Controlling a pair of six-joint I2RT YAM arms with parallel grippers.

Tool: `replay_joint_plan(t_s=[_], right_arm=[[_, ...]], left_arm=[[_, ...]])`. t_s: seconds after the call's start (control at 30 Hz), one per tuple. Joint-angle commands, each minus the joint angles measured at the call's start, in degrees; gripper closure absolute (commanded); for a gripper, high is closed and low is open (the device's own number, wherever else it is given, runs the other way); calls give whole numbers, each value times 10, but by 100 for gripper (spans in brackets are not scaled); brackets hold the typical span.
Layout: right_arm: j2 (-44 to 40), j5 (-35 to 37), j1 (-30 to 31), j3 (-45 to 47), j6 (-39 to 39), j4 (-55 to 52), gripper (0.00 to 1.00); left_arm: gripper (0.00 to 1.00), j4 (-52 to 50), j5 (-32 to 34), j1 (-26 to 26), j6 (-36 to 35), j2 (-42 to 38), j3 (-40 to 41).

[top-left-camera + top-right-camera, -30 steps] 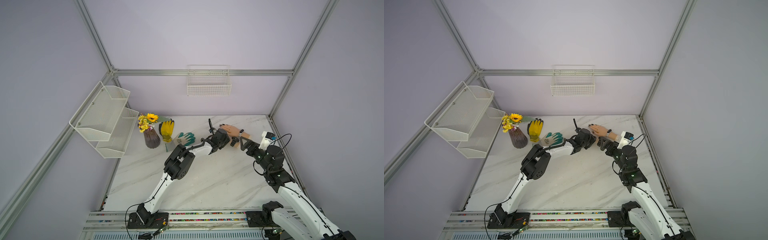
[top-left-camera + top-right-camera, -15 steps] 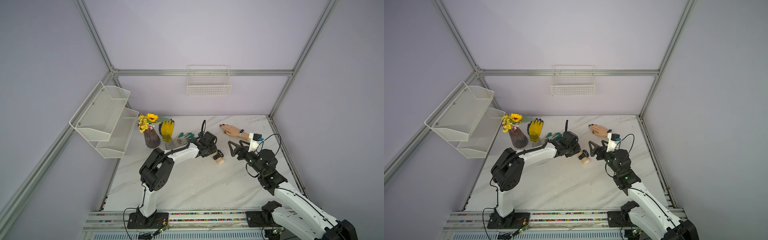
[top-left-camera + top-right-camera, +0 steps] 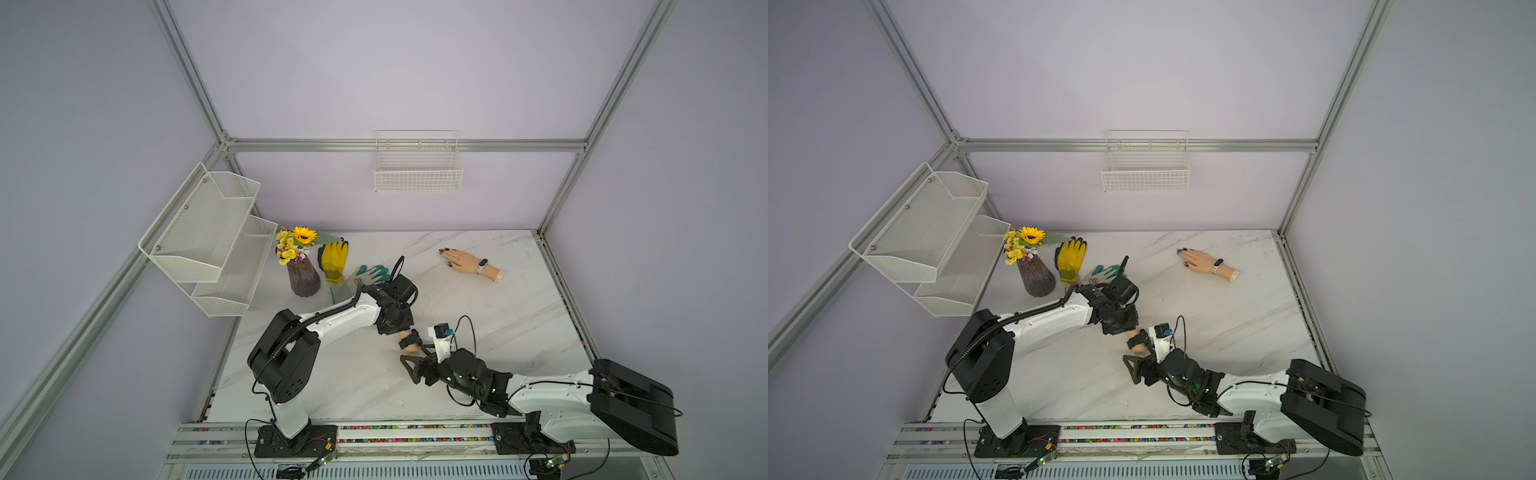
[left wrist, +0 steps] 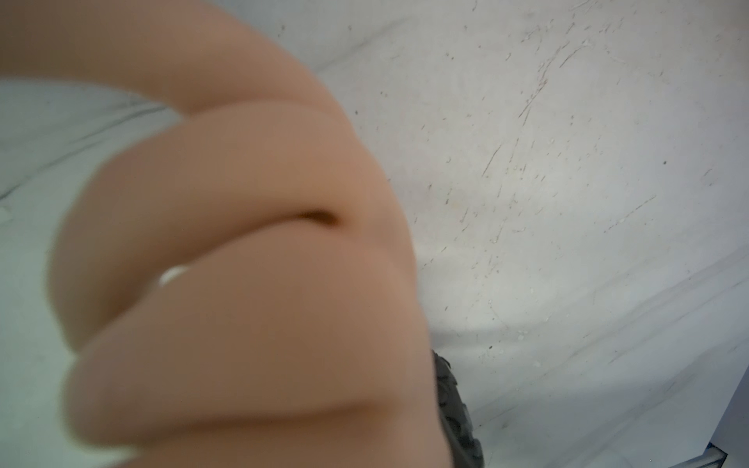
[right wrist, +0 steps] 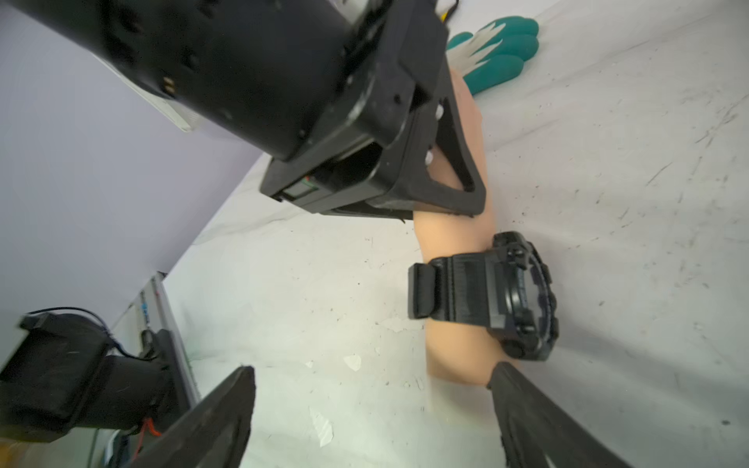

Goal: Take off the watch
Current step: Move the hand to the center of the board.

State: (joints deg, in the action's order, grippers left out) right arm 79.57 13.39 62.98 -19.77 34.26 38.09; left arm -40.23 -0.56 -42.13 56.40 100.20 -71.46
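The left fingers (image 5: pixel 454 200) are clamped on the palm of a mannequin hand (image 5: pixel 446 237), which lies low over the tabletop (image 5: pixel 608 202) near its front middle. The watch (image 5: pixel 514 295), black and chunky, is strapped round that hand's wrist, just past the clamping fingers, with its strap end sticking out to the side. The right fingers (image 5: pixel 219 421) are spread wide and hold nothing. One tip lies over the cut end of the forearm just beyond the watch, but whether they touch cannot be told; the other tip is well clear over bare tabletop. The left arm's black wrist body covers the palm and hides the dummy's digits from the right wrist camera.

Behind the left arm lies a green glove (image 5: pixel 498 52). Further back in a top view are a yellow glove (image 3: pixel 333 259) and a vase (image 3: pixel 303 276) of flowers. A second mannequin hand (image 3: pixel 463 262) with a white band (image 3: pixel 482 266) lies well apart at the far right.
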Motion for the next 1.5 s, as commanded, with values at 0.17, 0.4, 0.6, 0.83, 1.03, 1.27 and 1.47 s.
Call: replay_joint_plan(t_s=[0.17,0.4,0.6,0.83,1.03,1.27,1.47], right_arm=[[183,109,22,-114,46,-39,14],[206,100,22,-108,77,-62,18],[219,118,22,-114,118,-119,18],[207,108,22,-117,126,-131,21],[229,77,22,-156,98,-89,44],[221,32,23,-147,113,-69,70],[159,-67,4,-101,151,-34,73]], left_arm=[[93,-20,36,7,-7,-21,18],[92,-21,40,14,-9,-26,23],[91,-23,45,33,-12,-30,37],[91,-12,33,39,-25,-42,46],[87,-11,30,39,-32,-47,50],[32,-8,53,40,-55,-80,58],[0,19,80,55,-103,-182,84]])
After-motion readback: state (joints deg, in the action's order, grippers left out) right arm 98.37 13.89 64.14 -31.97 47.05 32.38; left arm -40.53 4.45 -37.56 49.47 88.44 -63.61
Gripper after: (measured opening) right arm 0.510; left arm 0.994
